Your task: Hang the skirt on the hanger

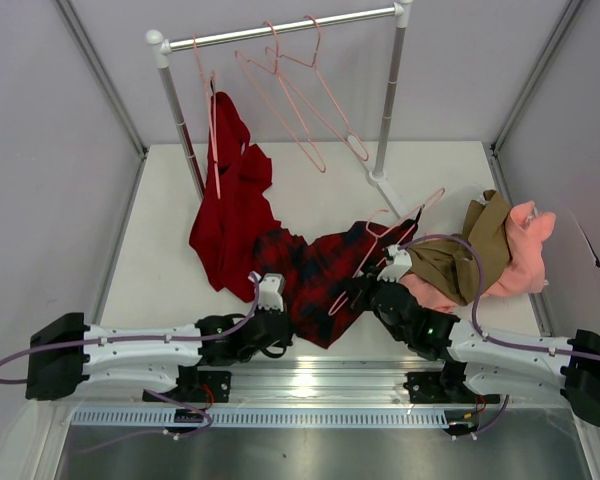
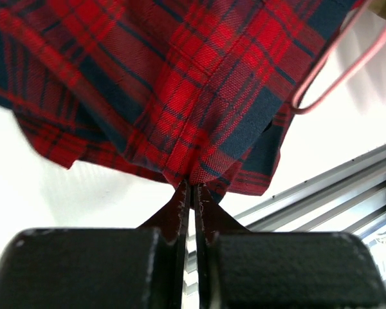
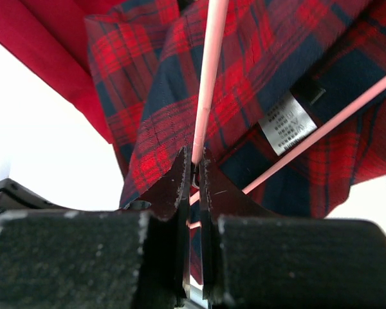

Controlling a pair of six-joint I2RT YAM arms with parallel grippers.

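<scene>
Pinching the skirt [image 2: 180, 96], left gripper [image 2: 192, 192] is clenched (right gripper [image 3: 194, 166] grasps the hanger [image 3: 206, 77]).

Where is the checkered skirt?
In the top view, the red and navy plaid fabric skirt lies at the middle front of the white table, right of the plain red cloth garment, left of the tan and pink clothes.

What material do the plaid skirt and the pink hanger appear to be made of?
The skirt: woven cloth, matte; fine weave lines, a stitched seam and soft folds show. The hanger: thin, smooth pale-pink rod with slight sheen; perhaps coated wire or plastic, I cannot tell which.
</scene>
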